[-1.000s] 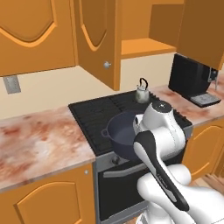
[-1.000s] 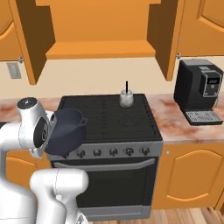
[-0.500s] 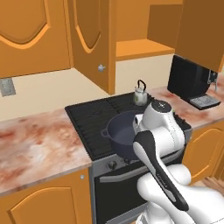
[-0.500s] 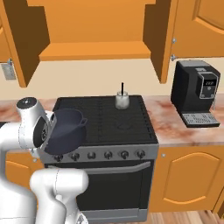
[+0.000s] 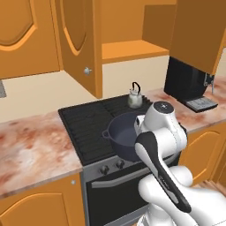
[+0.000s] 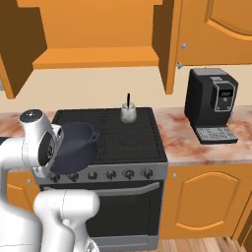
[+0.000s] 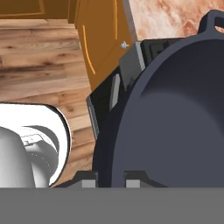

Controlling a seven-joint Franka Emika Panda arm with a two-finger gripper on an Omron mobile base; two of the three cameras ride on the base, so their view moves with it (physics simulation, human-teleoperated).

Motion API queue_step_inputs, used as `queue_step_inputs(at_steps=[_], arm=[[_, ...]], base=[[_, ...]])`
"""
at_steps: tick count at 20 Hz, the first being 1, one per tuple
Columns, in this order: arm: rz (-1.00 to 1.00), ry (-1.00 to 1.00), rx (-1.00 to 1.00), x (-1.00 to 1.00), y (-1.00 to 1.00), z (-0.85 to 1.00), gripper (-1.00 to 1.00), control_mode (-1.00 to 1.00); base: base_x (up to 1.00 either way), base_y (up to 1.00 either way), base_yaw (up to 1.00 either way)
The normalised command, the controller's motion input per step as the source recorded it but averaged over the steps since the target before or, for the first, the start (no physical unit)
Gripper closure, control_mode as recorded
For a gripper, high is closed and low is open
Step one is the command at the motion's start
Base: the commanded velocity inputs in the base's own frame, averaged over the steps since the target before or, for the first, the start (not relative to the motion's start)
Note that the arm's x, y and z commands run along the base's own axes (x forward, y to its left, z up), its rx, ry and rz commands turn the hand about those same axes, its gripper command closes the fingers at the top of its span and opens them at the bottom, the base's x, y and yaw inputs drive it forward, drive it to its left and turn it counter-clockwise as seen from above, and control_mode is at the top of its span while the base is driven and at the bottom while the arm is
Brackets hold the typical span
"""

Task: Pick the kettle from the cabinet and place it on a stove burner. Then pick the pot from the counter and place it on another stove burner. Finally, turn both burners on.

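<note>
Up close, the fingers clamp the pot rim; the kettle sits behind.

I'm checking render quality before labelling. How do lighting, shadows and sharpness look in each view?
Left base view: flat, even light, no glare; the kettle is sharp. Right base view: the same, with a soft shadow inside the cabinet. Hand view: the pot is very close, with smooth shading and no blur; its rim sits between the gripper tips.
</note>
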Motion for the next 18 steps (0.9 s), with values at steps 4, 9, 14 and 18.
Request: queue_step_inputs(at_steps=[4,9,14,18], arm=[[0.00,0.00,0.00,0.00,0.00,0.00,1.00,1.00],[0.00,0.00,0.00,0.00,0.00,0.00,1.00,1.00],[0.00,0.00,0.00,0.00,0.00,0.00,1.00,1.00],[0.00,0.00,0.00,0.00,0.00,0.00,1.00,1.00]], base=[[0.22,0.00,-0.05],[0.25,0.01,-0.09],[0.31,0.10,-0.04],[0.06,0.33,0.00]])
